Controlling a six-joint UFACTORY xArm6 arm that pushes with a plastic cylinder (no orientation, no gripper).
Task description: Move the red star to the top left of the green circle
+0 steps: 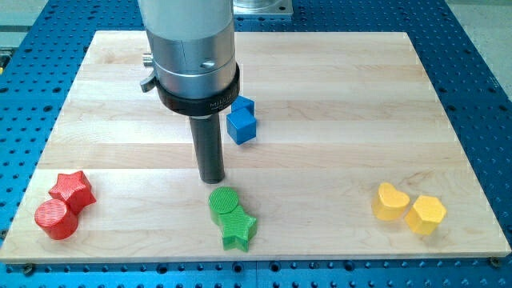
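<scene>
- Red star [73,189]: far to my tip's left & a bit lower, at the board's bottom-left, touching a red circle [56,219]. Pointy, shiny, smooth.
- My tip [211,179]: a plain dark rod, no pincer, so nothing opens & it holds nothing. It's on pale wood board [336,104].
- Green circle [225,202]: just below my tip, round, lined top, touching a green star [238,230].
- I think I must go left, get behind the star & push it right.
- Blue cube [242,121]: up-right. Yellow heart [390,201] & yellow hexagon [426,214]: far right.

A lab: wooden board [320,96] on blue perforated bench [480,88] (threaded holes).
</scene>
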